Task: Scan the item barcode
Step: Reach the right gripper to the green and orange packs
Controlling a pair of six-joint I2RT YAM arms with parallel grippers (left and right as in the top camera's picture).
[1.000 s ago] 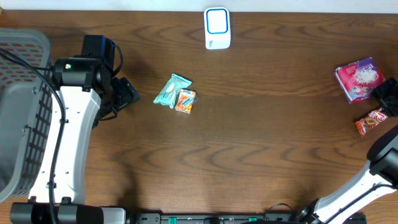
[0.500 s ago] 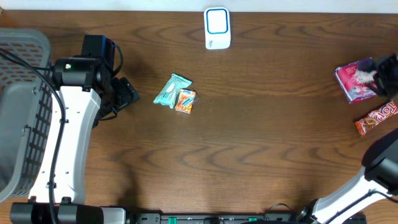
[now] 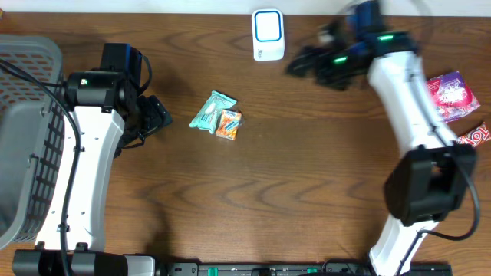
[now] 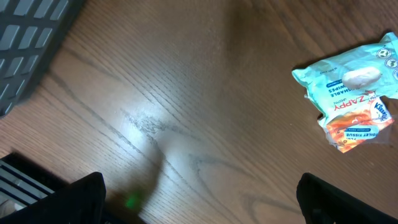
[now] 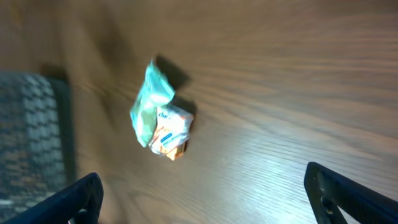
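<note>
- Four packets: teal packet (image 3: 209,111) touching orange packet (image 3: 229,124) mid-surface; pink packet (image 3: 453,96) and red packet (image 3: 476,137) at the right edge.
- One white scanner (image 3: 268,34) at the far edge; one grey basket (image 3: 27,130) at the left.
- Left fingers (image 4: 87,196) spread wide, empty, near the teal packet.
- Right fingers (image 5: 81,196) spread wide, empty, beside the scanner.
- Dark wood-grain surface (image 3: 307,176); pale strip beyond its far edge.

Only clear read, left wrist view: "ZAPPY" in orange letters on the orange-and-white packet (image 4: 356,124). Small lines under it and the blue round logo at its edge are too small to read. Teal packet (image 4: 345,76) has small print, illegible. Overhead: white lettering on the red wrapper (image 3: 476,136), unreadable.
</note>
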